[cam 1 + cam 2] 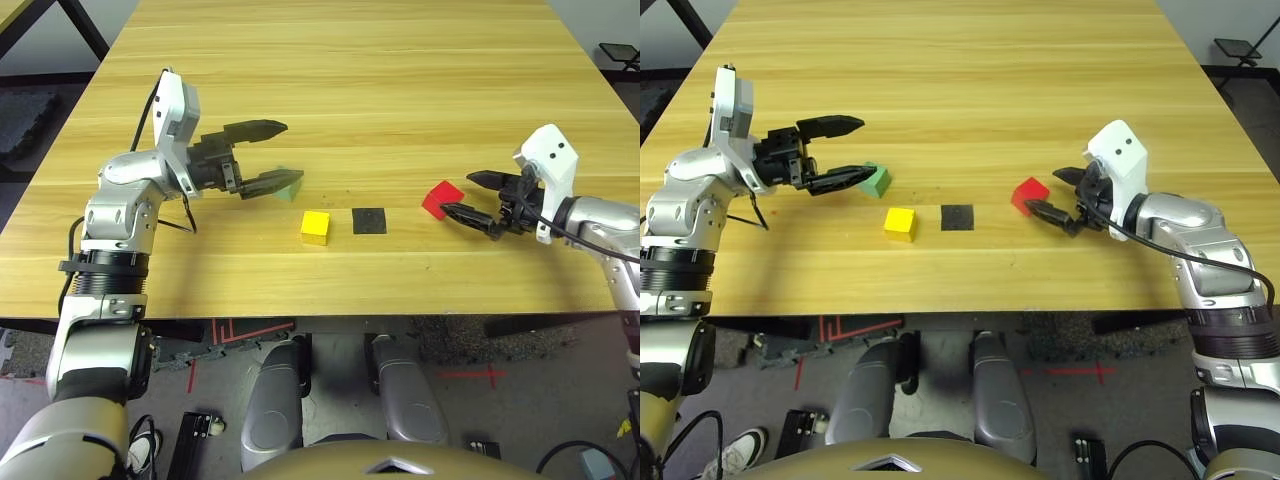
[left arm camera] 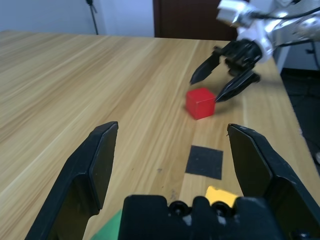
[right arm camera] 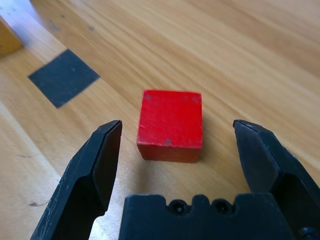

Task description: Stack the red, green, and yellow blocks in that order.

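Nearest row, lower centre of the left eye view: yellow block (image 1: pixel 316 227) w/ flat black patch (image 1: pixel 369 220) just beside it to the right, both on the wooden worktop (image 1: pixel 350 90), neither touched.

Next row back, right of centre: red block (image 1: pixel 442 198) sitting on the worktop, not lifted. Right tool (image 1: pixel 470 195) comes in from the frame's right edge, fingers spread wide, nothing gripped. In the right wrist view the red block (image 3: pixel 171 125) lies straight ahead, centred betw. the two fingers, gap on both sides, no contact visible. Cube so no long axis; its faces look roughly square to the finger pads. Key relation: block dead ahead of the right tool, just short of being straddled. Guess next move = short push fwd, then close. Right arm clearly the nearer one for red.

Same depth, left of centre: green block (image 1: pixel 876 180) close to the lower finger of the left tool (image 1: pixel 275 155), touching or not can't tell. Left tool also wide open, empty, pointing twd frame centre.

Nothing stacked yet. Black patch lies betw. red and yellow, flat, prob no obstacle. Far worktop bare.
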You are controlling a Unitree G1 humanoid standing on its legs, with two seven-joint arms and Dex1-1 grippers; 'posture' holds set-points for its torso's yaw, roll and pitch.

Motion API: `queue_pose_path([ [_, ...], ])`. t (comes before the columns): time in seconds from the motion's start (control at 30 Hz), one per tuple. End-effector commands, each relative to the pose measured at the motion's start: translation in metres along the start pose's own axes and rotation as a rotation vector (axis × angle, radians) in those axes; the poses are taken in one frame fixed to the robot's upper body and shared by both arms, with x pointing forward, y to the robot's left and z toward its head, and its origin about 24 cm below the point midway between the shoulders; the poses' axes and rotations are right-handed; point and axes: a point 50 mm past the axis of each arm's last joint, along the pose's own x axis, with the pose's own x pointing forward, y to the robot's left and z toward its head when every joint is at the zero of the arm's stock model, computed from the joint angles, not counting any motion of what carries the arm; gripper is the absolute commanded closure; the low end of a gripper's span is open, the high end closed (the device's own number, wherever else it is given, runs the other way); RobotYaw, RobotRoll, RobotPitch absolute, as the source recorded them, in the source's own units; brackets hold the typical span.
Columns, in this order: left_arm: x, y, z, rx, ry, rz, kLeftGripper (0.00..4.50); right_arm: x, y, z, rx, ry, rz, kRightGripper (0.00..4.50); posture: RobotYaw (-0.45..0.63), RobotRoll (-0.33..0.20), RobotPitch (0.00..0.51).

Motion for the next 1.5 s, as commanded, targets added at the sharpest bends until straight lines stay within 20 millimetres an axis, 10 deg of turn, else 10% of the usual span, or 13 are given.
queue_pose_path([
  [0.03, 0.003, -0.004, 0.004, 0.007, 0.005, -0.032, 0.06, 0.005, -0.004, -0.007, -0.006, 0.017, -0.004, 0.00, 0.33, -0.029, 0.193],
  [0.57, 0.002, -0.006, -0.010, 0.022, 0.047, -0.016, 0.06, 0.029, 0.004, -0.011, -0.025, 0.001, 0.073, 0.00, 0.38, -0.026, 0.194],
  [0.83, 0.002, -0.006, -0.019, 0.111, 0.084, -0.031, 0.00, 0.030, 0.000, -0.009, -0.065, 0.018, 0.089, 2.36, 0.38, -0.030, 0.187],
  [1.5, 0.014, -0.005, -0.019, 0.112, 0.057, -0.051, 0.00, 0.054, 0.045, 0.044, -0.263, -0.039, 0.553, 2.41, 0.41, -0.035, 0.184],
])
